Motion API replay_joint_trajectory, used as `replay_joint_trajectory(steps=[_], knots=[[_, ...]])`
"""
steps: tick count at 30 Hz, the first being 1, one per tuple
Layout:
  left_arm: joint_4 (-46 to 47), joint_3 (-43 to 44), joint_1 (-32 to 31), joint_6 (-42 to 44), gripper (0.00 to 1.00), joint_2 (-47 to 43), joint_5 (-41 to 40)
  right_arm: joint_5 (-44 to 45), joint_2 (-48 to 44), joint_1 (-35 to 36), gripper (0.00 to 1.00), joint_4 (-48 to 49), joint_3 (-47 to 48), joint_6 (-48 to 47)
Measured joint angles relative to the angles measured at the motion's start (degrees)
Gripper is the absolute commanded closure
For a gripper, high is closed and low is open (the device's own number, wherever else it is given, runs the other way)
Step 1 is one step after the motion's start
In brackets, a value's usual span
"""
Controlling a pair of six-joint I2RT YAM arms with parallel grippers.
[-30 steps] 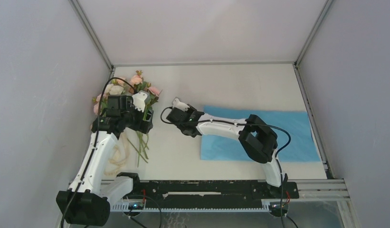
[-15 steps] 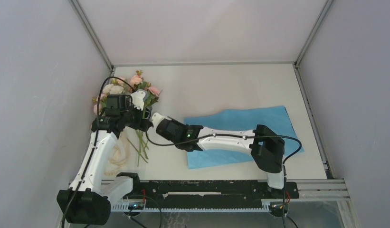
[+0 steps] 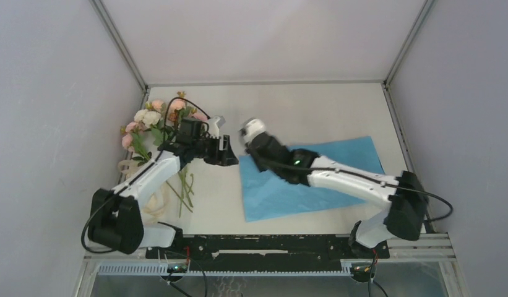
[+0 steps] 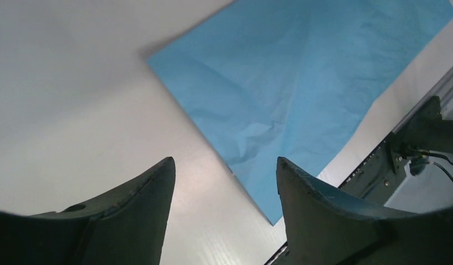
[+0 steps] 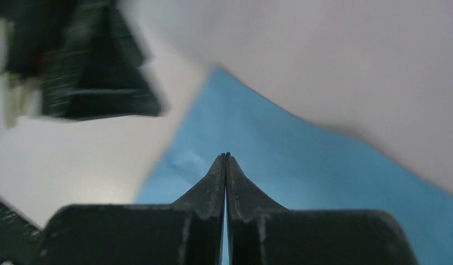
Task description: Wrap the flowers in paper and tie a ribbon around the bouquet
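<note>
top: flowers [image 3: 153, 121] far-left on table [image 3: 313, 114], paper [image 3: 270, 197] flat mid-right, left gripper [image 3: 224, 141] between them, right gripper [image 3: 252, 129] above paper's far-left corner | left wrist: jaws wide apart, empty, paper below | right wrist: tips pressed together, nothing pinched

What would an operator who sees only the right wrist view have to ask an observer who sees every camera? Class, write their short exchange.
Operator: I see my right gripper shut above the blue paper. Where are the flowers?
Observer: The flowers lie at the far left of the table, off the paper, blooms toward the back wall.
Operator: What is the dark blur at my upper left?
Observer: That is the left gripper, jaws open with nothing between them, near the paper's left corner.
</note>
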Motion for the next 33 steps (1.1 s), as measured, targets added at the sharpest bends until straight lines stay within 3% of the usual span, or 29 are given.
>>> replay_joint_trajectory(steps=[4, 9, 14, 23, 28, 33], knots=[[5.4, -3.4, -4.1, -6.5, 0.24, 6.5, 0.2, -2.1, -9.8, -14.5, 0.65, -3.0, -10.8, 10.4], [9.1, -8.3, -5.9, -13.7, 0.25, 12.4, -0.2, -7.5, -19.1, -30.6, 0.59, -4.9, -27.5, 19.6], [13.2, -9.4, -7.9, -18.2, 0.27, 14.2, 0.1, -14.3, -21.2, -39.1, 0.57, -2.7, -38.0, 23.7], [22.7, -9.7, -10.9, -23.2, 0.29, 18.4, 4.3, -22.8, -16.8, -43.5, 0.57, 4.2, -42.0, 26.4], [26.3, -10.2, -12.7, -24.8, 0.38, 18.8, 5.3, -25.2, -15.0, -44.1, 0.57, 7.1, -42.0, 26.6], [31.7, -10.9, -14.4, -26.1, 0.38, 18.5, 5.8, -26.5, -13.9, -44.2, 0.57, 9.3, -42.0, 26.7]])
